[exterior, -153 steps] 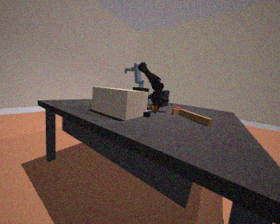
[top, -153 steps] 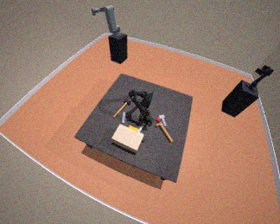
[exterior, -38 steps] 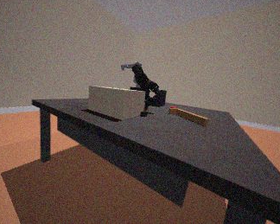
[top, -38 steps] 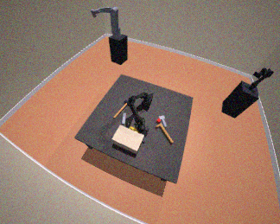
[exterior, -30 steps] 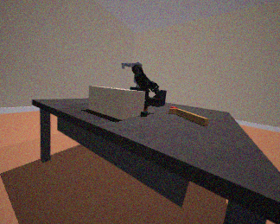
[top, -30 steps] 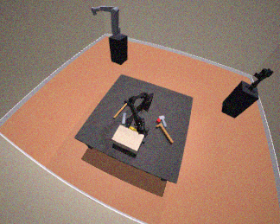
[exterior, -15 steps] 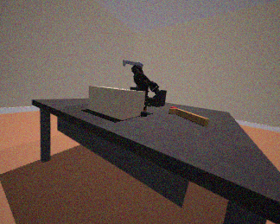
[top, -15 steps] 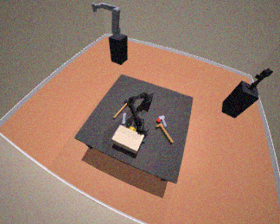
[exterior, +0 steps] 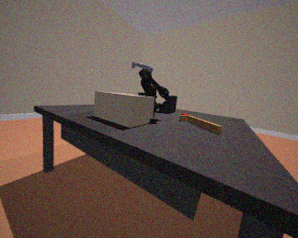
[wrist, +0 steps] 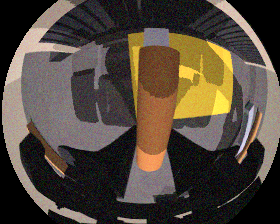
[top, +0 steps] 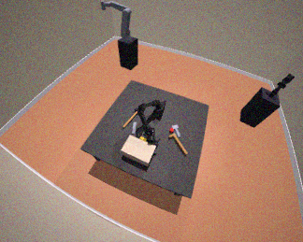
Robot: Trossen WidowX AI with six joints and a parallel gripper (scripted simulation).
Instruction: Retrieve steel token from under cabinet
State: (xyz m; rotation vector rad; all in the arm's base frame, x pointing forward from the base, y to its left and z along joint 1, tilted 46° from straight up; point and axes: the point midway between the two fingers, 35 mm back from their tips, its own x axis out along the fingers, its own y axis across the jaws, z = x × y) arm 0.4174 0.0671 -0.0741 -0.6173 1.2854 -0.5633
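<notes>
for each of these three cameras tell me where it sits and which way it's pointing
Top: high above, tilted down at the whole table; the full arm shows.
Exterior: low beside the table, looking across it at the cabinet; the arm shows behind it.
Wrist: on the pincer, facing along the held wooden handle toward the yellow marked area.
Top and exterior share the cabinet.

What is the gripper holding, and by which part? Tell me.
The gripper is shut on a wooden-handled tool, gripping its handle near the lighter end; the handle runs forward toward the yellow marked area. The tool's head is not clearly visible.
</notes>
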